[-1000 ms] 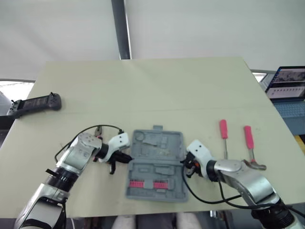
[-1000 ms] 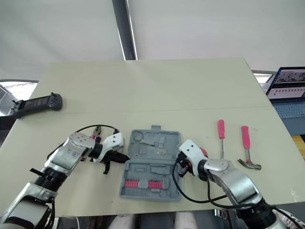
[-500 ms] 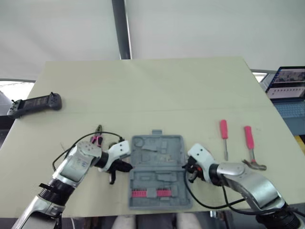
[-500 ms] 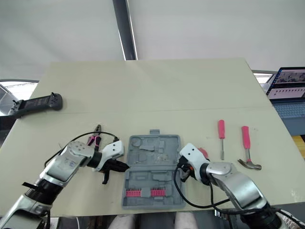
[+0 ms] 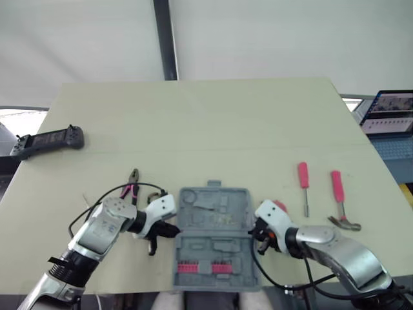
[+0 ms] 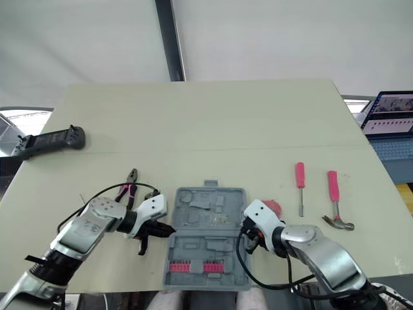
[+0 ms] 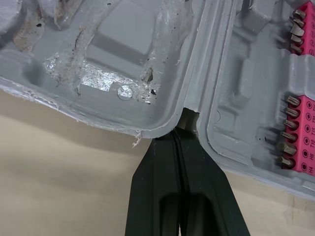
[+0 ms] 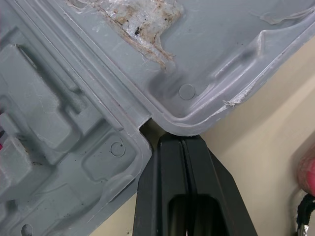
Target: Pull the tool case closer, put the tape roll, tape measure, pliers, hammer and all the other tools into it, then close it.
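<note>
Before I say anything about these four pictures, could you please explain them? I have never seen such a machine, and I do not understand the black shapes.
This is a humanoid robot with two arms. The two wide pictures come from a camera pair on its head, looking down at a pale tabletop. The two close pictures come from cameras on its wrists; the black wedges are its left gripper and right gripper, both shut. Each has its tips at one end of the hinge of an open grey plastic tool case, which holds screwdriver bits in pink strips. Neither visibly holds anything. On the table lie pink-handled pliers, a pink-handled screwdriver, a pink-handled hammer and a black handheld controller. A laptop stands beside the table.
</note>
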Action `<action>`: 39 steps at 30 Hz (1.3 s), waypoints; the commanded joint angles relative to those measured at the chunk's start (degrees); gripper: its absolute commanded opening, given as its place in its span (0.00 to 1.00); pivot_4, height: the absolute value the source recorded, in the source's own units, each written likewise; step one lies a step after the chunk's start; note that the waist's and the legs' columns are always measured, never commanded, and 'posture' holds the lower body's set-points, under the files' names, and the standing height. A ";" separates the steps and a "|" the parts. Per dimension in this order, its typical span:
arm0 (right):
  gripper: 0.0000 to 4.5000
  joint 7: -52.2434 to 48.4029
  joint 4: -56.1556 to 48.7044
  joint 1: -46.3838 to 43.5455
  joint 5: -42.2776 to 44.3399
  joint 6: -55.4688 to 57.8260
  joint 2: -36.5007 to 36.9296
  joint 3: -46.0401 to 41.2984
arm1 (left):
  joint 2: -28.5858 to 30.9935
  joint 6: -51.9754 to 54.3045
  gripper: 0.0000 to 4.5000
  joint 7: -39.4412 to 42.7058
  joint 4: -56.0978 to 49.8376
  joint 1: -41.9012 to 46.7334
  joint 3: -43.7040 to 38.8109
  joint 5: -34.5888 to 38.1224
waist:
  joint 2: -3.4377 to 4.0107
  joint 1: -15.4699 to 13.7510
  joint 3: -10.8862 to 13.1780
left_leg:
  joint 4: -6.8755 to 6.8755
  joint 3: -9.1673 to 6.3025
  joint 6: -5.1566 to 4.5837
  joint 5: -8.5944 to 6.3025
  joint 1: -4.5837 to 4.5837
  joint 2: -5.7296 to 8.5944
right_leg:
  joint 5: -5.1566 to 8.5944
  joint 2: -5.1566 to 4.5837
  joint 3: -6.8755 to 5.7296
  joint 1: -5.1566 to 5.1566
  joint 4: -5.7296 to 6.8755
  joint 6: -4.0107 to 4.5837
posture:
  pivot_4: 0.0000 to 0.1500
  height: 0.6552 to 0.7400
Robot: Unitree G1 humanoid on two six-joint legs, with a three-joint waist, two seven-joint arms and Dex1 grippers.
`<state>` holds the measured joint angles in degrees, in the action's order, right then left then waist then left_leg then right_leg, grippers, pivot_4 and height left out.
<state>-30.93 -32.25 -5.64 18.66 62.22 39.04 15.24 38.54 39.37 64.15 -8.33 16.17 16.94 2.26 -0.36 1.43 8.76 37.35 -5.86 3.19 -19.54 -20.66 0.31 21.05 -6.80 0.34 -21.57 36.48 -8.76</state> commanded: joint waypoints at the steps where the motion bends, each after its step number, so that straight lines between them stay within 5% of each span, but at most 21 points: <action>1: 0.00 -1.75 -4.51 0.35 2.41 -0.42 -0.26 -0.45 | -0.42 0.64 0.00 0.41 -3.39 -1.28 1.82 2.30 | 0.00 0.00 0.00 | 0.00 0.00 0.00 0.00 0.00 0.00 | 0.00 0.00 0.00 0.00 0.00 0.00 | 1.00 1.00; 39: 0.00 -1.20 -8.16 3.50 5.02 2.94 1.11 -1.74 | 1.99 4.08 0.00 -2.01 -9.29 -6.58 0.99 5.75 | 0.00 -0.03 0.00 | -0.04 0.00 0.00 0.00 0.01 0.00 | 0.00 0.00 0.02 0.01 -0.05 0.00 | 1.00 1.00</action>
<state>-30.92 -36.90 -1.88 21.66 65.29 40.41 13.42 40.66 43.49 61.66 -15.10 10.44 16.83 5.74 -0.36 1.40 8.76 37.31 -5.86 3.19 -19.54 -20.65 0.31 21.05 -6.80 0.36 -21.56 36.43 -8.76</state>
